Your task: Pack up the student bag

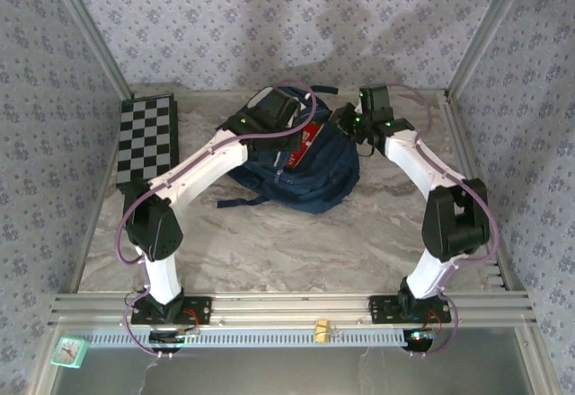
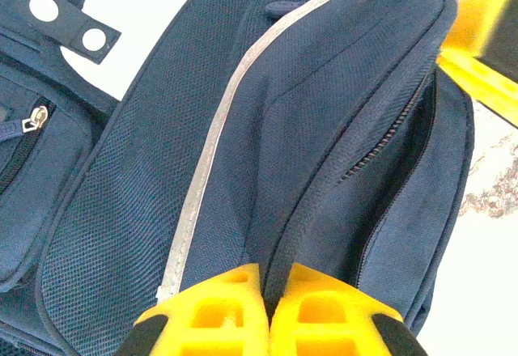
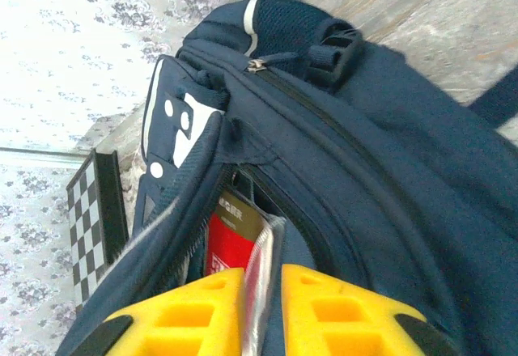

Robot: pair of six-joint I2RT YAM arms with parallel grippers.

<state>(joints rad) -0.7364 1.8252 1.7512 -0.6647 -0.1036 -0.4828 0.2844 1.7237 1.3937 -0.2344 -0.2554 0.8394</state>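
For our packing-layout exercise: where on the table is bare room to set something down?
Free: the marble-patterned tabletop between the navy fabric backpack and the arm bases. Crowded: the far side, with backpack, black-and-white checkerboard and both arms.

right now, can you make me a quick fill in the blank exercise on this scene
The student bag is navy ___.
The flat board left of it has a ___ pattern.
The left gripper is ___ on the student bag's fabric.
The student bag holds a clear packet with a ___ insert.
Missing words: blue, checkered, shut, red.
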